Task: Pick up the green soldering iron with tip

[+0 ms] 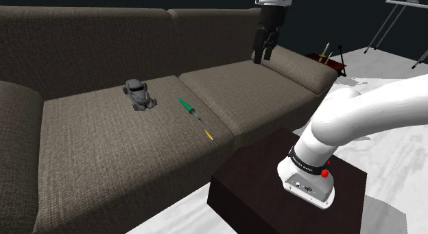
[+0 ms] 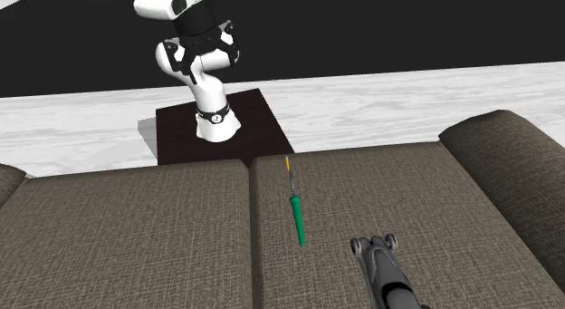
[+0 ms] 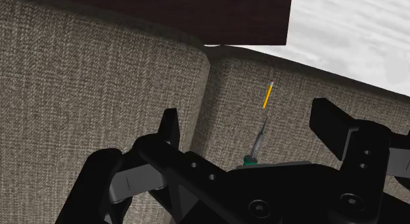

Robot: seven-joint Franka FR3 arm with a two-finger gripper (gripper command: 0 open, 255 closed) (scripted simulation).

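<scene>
The two black fingers stand wide apart, clasping nothing; beyond them lie sofa fabric and the thin shaft of the green soldering iron. The gripper hangs in the upper middle of the shoulder view, over the back of the brown sofa, well apart from the iron. The iron lies flat on a seat cushion near the centre of that frame, just beside the seam between cushions, with its green handle toward the backrest and its yellow tip toward the front edge. The step in hand looks like the approach, since nothing is grasped yet. The next move likely calls for lowering over the green handle with the fingers set across it, then closing. A grey toy car sits near the handle, to its left and not touching, close enough to be brushed. The dark stand sits at the lower right.
</scene>
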